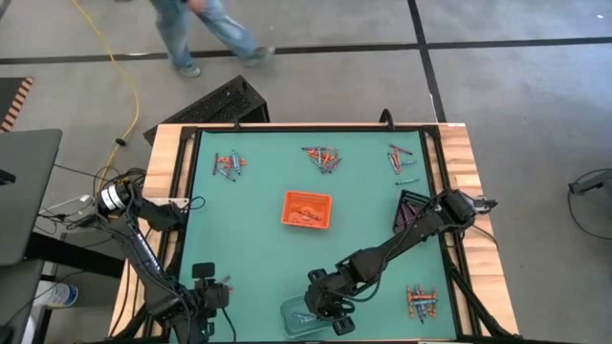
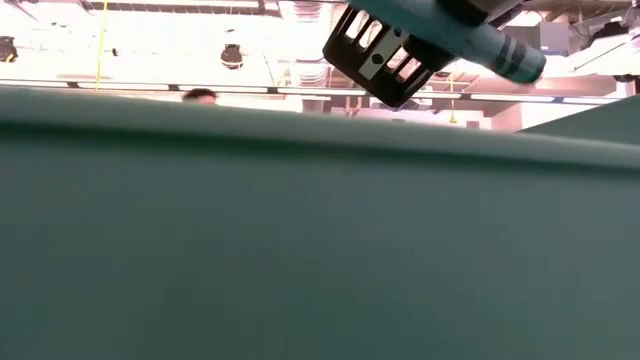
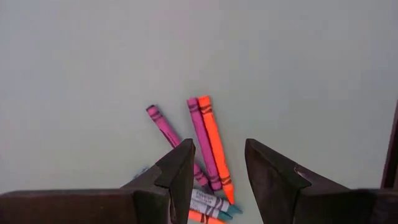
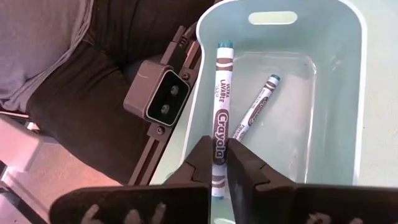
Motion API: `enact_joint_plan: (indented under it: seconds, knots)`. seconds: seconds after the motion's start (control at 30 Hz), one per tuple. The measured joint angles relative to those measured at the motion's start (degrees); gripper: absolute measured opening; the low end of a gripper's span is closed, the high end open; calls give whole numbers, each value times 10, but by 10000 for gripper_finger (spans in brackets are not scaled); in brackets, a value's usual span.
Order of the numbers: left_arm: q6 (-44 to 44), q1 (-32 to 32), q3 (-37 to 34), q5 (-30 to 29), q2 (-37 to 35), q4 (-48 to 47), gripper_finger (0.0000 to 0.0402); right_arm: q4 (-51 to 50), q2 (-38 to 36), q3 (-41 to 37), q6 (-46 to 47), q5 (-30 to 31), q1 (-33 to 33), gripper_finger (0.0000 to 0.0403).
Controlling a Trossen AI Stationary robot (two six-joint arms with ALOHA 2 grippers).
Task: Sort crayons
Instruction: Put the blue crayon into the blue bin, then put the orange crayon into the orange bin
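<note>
Over the clear tray (image 1: 308,317) at the table's near edge, my right gripper (image 4: 219,163) is shut on a blue-grey crayon (image 4: 220,118). A second blue-grey crayon (image 4: 256,108) lies flat on the tray's floor. My left gripper (image 3: 219,163) stands open at the near left (image 1: 207,287), pointing down above a small heap of crayons: a pink one (image 3: 163,126), a magenta one (image 3: 202,137), an orange one (image 3: 214,143) and blue-grey ones (image 3: 211,204) under the fingers. It touches none of them. My right gripper pinches the blue-grey crayon between its two fingers on the paper wrapper near one end (image 4: 219,144). The fingers slant down from the table's right. The rest of the crayon reaches out past the fingertips over the tray's inside. Whether its far end (image 4: 224,45) rests on the tray, I cannot tell.
More crayon heaps lie at the far left (image 1: 229,164), far middle (image 1: 322,158), far right (image 1: 402,161) and near right (image 1: 421,304). An orange tray (image 1: 306,210) stands mid-table, a black tray (image 1: 413,205) at the right. A person walks beyond the far edge.
</note>
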Motion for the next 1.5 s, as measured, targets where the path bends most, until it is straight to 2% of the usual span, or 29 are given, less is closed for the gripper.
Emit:
enact_joint_plan:
  seconds: [0.27, 1.03, 1.5]
  knots:
    - [-1, 0, -51, 50, 0, 108, 132, 1, 0, 0, 0, 1, 0, 61]
    - [-43, 0, -115, 61, 0, 164, 132, 0, -6, 0, -7, 1, 1, 62]
    - [-43, 4, -117, 60, 0, 168, 132, -9, -35, 2, -17, 8, 14, 62]
